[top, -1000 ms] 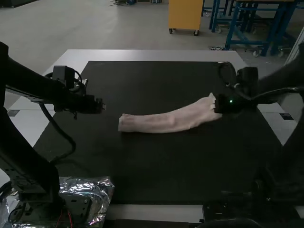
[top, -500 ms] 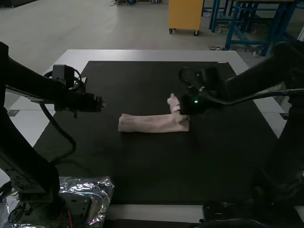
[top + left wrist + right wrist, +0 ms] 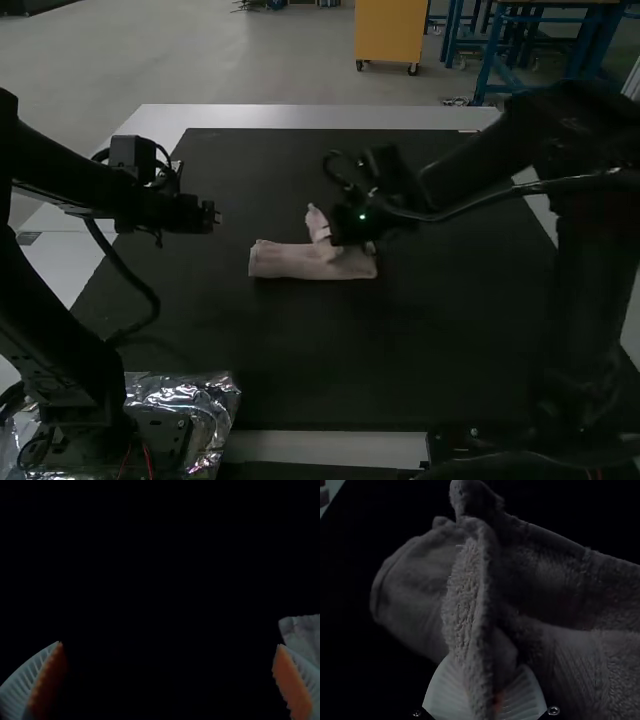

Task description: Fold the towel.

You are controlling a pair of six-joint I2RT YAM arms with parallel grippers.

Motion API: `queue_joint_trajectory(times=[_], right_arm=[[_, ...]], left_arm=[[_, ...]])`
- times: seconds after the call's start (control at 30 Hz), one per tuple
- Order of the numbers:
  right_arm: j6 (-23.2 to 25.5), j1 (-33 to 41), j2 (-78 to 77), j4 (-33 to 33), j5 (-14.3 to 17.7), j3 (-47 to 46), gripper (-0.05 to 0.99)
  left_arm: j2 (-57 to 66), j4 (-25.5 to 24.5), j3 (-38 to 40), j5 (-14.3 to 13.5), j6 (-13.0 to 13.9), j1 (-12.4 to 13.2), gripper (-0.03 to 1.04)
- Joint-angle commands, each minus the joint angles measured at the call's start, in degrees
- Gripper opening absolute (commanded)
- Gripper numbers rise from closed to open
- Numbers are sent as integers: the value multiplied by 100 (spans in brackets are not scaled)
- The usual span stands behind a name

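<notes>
My right gripper point(image 3: 340, 228) is over the middle of the mat, holding one end of the pinkish towel point(image 3: 285, 260). The towel lies as a narrow strip, its right end lifted and turned back leftward over the rest. Seen from the right wrist, the right gripper point(image 3: 485, 692) is shut on a thick edge of the towel point(image 3: 410, 595). My left gripper point(image 3: 215, 218) stands to the left of the towel, apart from it. In the left wrist view the left gripper point(image 3: 170, 680) is open with nothing between its pads, and a towel corner point(image 3: 305, 632) lies beyond one finger.
A black mat point(image 3: 300, 360) covers most of the white table point(image 3: 330, 117). Crinkled silver foil point(image 3: 215, 400) lies by the left arm's base. The right arm reaches across the mat's right side.
The right gripper has moved left with the towel's end, which is now doubled back over the strip, leaving a shorter outline. The left arm has stayed still.
</notes>
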Motion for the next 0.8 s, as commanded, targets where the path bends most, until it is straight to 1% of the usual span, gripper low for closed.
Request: queue_joint_trajectory(times=[0.0,0.3,0.57,0.6,0.63,0.7,0.77], right_arm=[[65,198,146,75,19,317,-2],[39,532,620,93,10,871,-2],[48,831,937,75,-25,1267,-2],[48,875,954,75,-60,1328,2],[39,892,954,66,-87,1381,14],[39,928,937,5,-148,1469,32],[21,963,866,-83,-201,1521,57]], left_arm=[[-174,73,-16,-30,-22,14,96],[-174,161,-16,-30,-31,41,96],[-174,126,-16,-30,-75,49,96],[-174,135,-25,-30,-75,49,96],[-174,135,-33,-30,-75,49,96],[-174,135,-33,-47,-75,49,96],[-174,161,-33,-197,-75,49,96]])
